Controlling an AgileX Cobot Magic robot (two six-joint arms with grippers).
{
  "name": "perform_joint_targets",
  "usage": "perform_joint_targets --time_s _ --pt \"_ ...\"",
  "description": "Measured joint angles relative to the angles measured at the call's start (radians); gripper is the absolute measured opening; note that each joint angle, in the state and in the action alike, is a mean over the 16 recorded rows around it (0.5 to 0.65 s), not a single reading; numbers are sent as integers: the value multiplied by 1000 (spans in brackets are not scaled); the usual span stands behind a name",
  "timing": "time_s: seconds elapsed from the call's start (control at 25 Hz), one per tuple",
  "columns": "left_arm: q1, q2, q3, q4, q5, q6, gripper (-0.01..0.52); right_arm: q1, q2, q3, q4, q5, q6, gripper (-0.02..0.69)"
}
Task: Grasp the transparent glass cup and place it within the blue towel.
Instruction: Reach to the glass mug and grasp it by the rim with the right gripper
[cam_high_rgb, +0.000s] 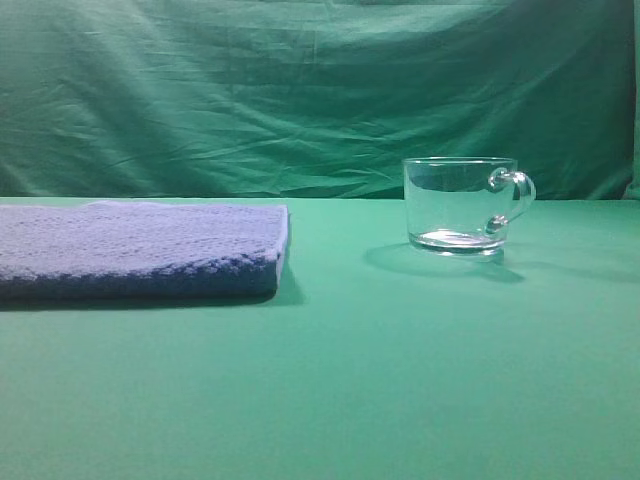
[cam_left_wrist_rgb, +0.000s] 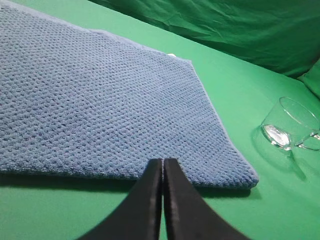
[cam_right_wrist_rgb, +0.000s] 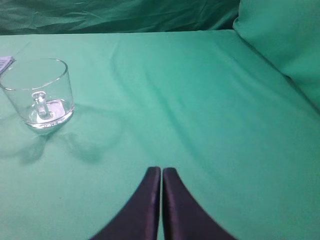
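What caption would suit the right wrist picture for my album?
Shut right gripper hovers over green cloth, upright transparent glass cup standing apart, far left.

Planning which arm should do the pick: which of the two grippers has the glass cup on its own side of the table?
The right gripper. Its wrist view shows the transparent glass cup on green cloth, whereas the left gripper hangs at the blue towel edge.

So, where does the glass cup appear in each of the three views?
Exterior high: the transparent glass cup stands right of centre, handle to the right.
Left wrist: at the right edge, beyond the left gripper.
Right wrist: upper left, far from the right gripper.
Shared landmark: the blue towel, which fills the left wrist view.
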Motion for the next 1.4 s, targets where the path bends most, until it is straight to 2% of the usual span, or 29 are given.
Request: perform_joint_targets --time_s 0.84,1.16,1.4 --pt "0 0 0 0 0 0 0 0 0 0 0 -7 0 0" --pt "0 0 0 0 0 0 0 0 1 -21 2 -129 23 0" --pt "0 0 0 0 0 0 0 0 63 -131 4 -175 43 0"
